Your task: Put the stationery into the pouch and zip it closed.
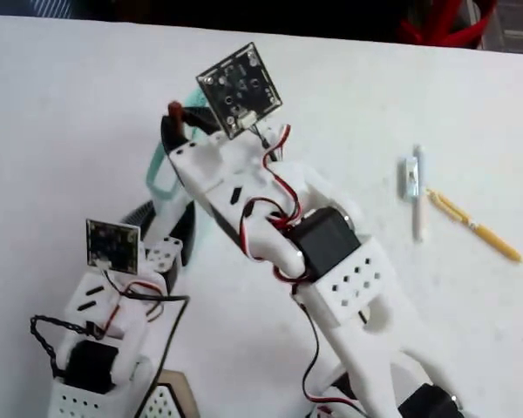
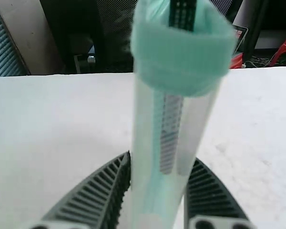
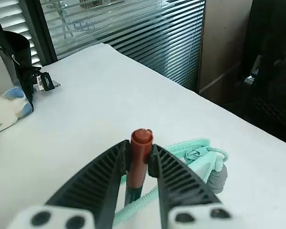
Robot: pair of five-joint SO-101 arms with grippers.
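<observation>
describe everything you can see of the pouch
The pouch is a slim, soft case of see-through plastic with mint-green trim and a mint zip that ends in a grey pull tab. The left gripper pinches one end, and the far, green-banded end is raised above the table. A pale strip with fine markings shows through its wall. At the zip, the right gripper holds a red-capped pen, whose lower end seems to meet the pouch.

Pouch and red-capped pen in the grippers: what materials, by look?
Pouch: likely soft translucent plastic, something inside shows through; mint trim looks like fabric. Pen: probably hard plastic, smooth red cap with dull sheen.
</observation>
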